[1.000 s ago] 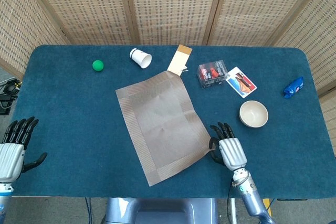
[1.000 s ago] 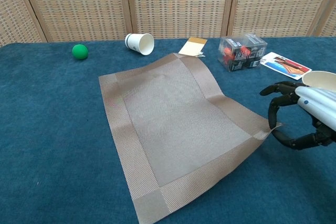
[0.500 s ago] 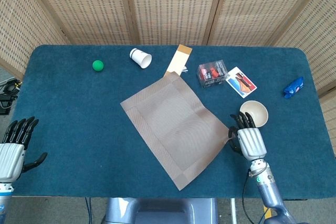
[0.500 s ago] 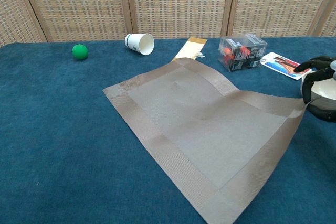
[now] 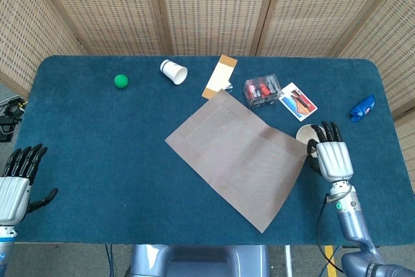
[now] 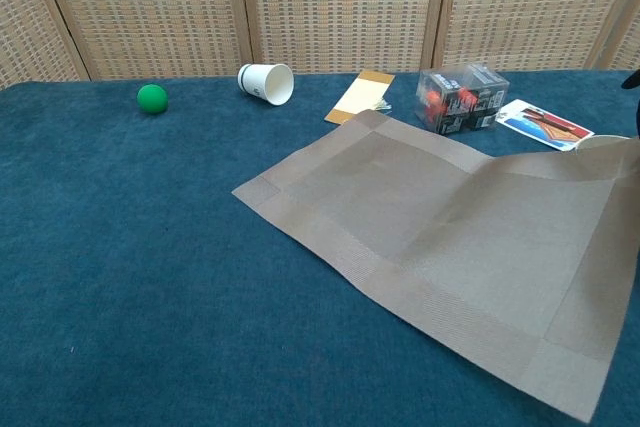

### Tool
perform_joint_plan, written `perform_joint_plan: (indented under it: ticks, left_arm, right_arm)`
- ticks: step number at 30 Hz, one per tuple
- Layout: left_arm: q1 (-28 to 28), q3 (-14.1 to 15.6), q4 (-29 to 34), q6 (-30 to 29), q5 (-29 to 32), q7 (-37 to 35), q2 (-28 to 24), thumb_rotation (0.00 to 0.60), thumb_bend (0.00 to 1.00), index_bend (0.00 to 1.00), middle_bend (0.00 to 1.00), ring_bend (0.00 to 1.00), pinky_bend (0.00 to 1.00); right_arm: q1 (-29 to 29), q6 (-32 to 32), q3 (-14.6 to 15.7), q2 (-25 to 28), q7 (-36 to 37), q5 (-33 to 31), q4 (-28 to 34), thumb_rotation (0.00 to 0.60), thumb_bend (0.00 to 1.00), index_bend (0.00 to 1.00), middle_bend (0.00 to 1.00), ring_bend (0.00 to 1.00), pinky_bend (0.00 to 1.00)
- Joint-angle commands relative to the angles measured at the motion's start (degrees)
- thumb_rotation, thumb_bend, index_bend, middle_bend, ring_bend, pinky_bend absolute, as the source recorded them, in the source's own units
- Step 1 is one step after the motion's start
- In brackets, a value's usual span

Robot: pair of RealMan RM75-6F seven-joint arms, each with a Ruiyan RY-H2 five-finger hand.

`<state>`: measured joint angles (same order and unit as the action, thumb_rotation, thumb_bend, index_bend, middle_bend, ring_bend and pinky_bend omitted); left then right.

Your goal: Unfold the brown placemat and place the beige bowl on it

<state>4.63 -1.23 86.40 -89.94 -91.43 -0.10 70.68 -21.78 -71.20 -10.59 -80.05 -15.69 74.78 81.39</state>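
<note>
- We see the brown woven rectangular placemat (image 5: 238, 156) lying unfolded on the dark blue cloth-covered table (image 5: 97, 147), turned at an angle; its right corner is lifted off the cloth, which shows most clearly in the chest view (image 6: 470, 247)
- Our right hand (image 5: 332, 157) is at that raised corner, its back towards the head camera, fingers pointing away from us; it appears to pinch the mat's edge, though the contact itself is hidden
- The round beige bowl (image 5: 307, 135) sits just beyond the mat's right corner, partly covered by our right hand and the mat; in the chest view only a sliver of its rim (image 6: 605, 141) shows above the lifted edge
- Our left hand (image 5: 18, 180) is at the table's near left edge, fingers spread and holding nothing; well apart from the mat
- Along the far side we see a small green ball (image 5: 120, 81); a white paper cup on its side (image 5: 174, 71); a tan card (image 5: 220, 76) just beside the mat's far corner; a clear box with red and black contents (image 5: 261, 91); a picture card (image 5: 297, 101); a blue packet (image 5: 362, 108) near the right edge
</note>
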Motion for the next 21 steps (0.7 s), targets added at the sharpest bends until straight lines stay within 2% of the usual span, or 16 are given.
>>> perform_joint_plan:
  ticks: [1,6,9,11,14,19,21]
  left_arm:
    - [0.0,0.0,0.0,0.0,0.0,0.1,0.1,0.6,0.24,0.0,0.0,0.0,0.0]
    - [0.1,0.1,0.0,0.2,-0.1,0.5,0.2,0.6,0.23,0.0,0.0,0.0,0.0]
    - [0.1,0.0,0.0,0.2,-0.1,0.6,0.2,0.6,0.23,0.0,0.0,0.0,0.0]
    - [0.1,0.0,0.0,0.2,-0.1,0.6,0.3,0.6,0.23,0.0,0.0,0.0,0.0]
    - [0.2,0.1,-0.2,0.4,0.0,0.7,0.3,0.6,0.23,0.0,0.0,0.0,0.0]
    - [0.2,0.1,-0.3,0.5,0.0,0.6,0.4,0.6,0.24,0.0,0.0,0.0,0.0]
    - [0.3,0.1,-0.3,0.6,0.0,0.6,0.4,0.6,0.23,0.0,0.0,0.0,0.0]
  right_arm:
    - [-0.8,0.7,-0.9,1.5,-1.9,-1.0,0.4,0.6,0.62,0.62,0.23,0.08,0.0]
    - [-1.7,1.3,-1.6,2.8,-4.5,-1.9,1.1,0.6,0.62,0.62,0.23,0.08,0.0]
    - [-2.2,1.7,-1.6,3.2,-5.6,-2.3,1.2,0.6,0.55,0.57,0.2,0.08,0.0]
    - [-2.4,2.3,-1.5,3.6,-7.1,-3.1,1.5,0.6,0.39,0.46,0.14,0.04,0.0]
    - [-1.7,1.6,-1.5,4.1,-9.6,-5.4,2.8,0.6,0.2,0.28,0.02,0.0,0.0]
    - [0.4,-2.3,-1.8,4.7,-8.2,-5.6,5.3,0.6,0.17,0.15,0.0,0.0,0.0]
    - [3.0,-4.9,-0.9,6.2,-3.8,-4.1,9.6,0.6,0.16,0.12,0.0,0.0,0.0]
